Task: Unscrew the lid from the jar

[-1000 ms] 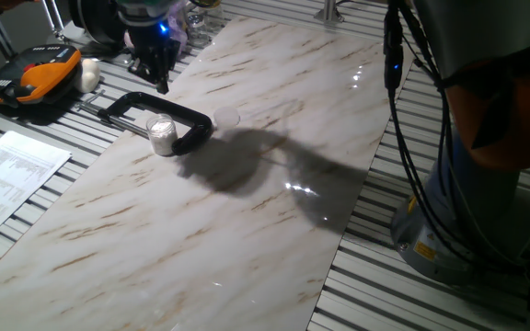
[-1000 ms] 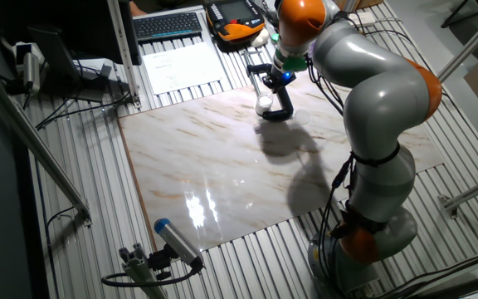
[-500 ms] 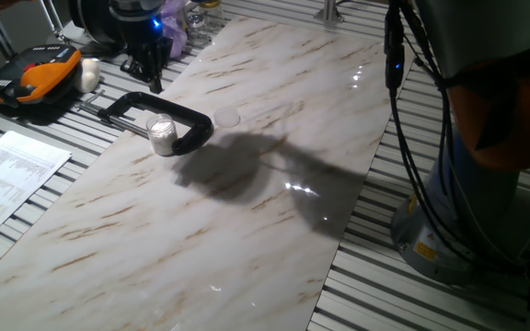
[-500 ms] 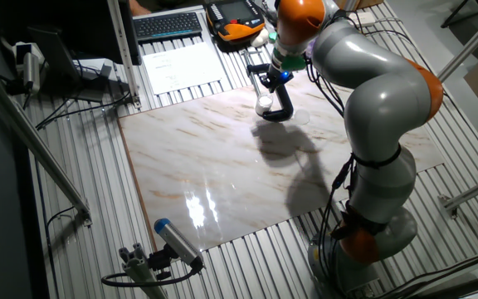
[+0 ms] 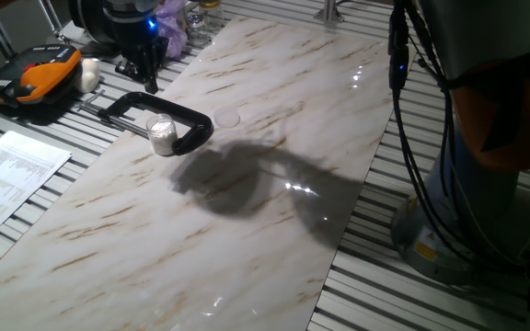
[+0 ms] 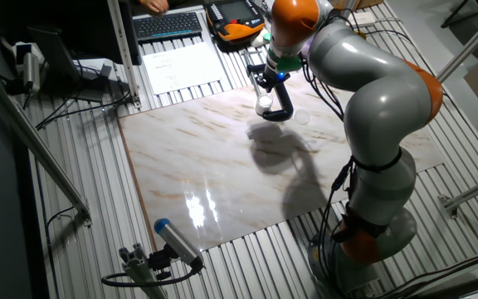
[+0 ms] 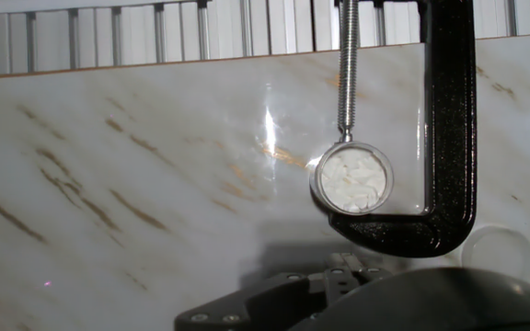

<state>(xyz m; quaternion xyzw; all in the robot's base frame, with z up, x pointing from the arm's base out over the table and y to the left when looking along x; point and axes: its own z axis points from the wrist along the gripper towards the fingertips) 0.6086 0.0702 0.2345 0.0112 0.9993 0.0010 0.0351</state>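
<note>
Gripper (image 5: pixel 145 66) has drawn farther from the clamped, open jar (image 7: pixel 351 178).

The claw's (image 5: pixel 145 74) fingertips were too small and dark to judge; the lid (image 7: pixel 497 252) sat half hidden — behind the hand's housing.

Robotics lab/workshop: marble-look surface (image 6: pixel 222 166) lying on slotted aluminium framing, robot teach pendant (image 5: pixel 28 78) sitting nearby w/ keyboard (image 6: pixel 168 25), printed sheet (image 5: pixel 12 175), black C-clamp (image 7: pixel 449 138), cables trailing.
</note>
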